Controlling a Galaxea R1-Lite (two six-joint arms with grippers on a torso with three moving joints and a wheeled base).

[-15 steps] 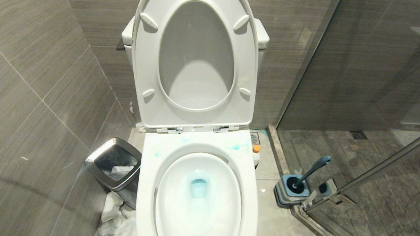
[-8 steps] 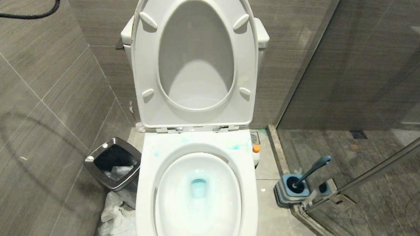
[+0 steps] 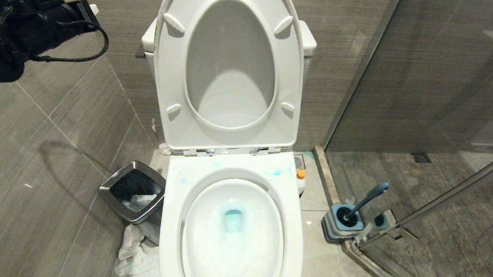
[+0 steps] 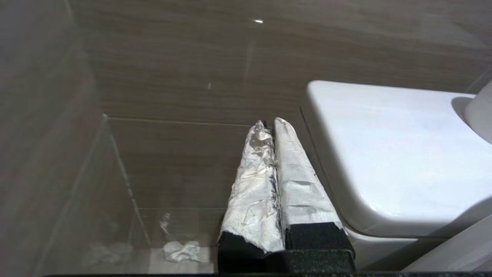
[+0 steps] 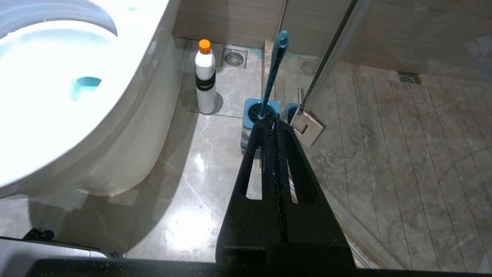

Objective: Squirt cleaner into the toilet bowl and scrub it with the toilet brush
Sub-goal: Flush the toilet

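The toilet bowl (image 3: 168, 219) is right in front, with its seat and lid up. Blue cleaner (image 3: 233, 220) sits in the water at the bottom, and there are pale blue smears on the flat part behind the bowl. So the squirting looks done. The toilet brush (image 3: 364, 201) rests in its holder (image 3: 337, 225) on the floor to the right, and a white bottle (image 5: 205, 79) with an orange cap stands between toilet and brush. The right gripper (image 5: 273, 125) is well above the floor, pressed closed and empty. Far back, up by the tank (image 4: 388, 150), the left gripper (image 4: 272, 125) is closed and empty too. Scrubbing looks left to do.
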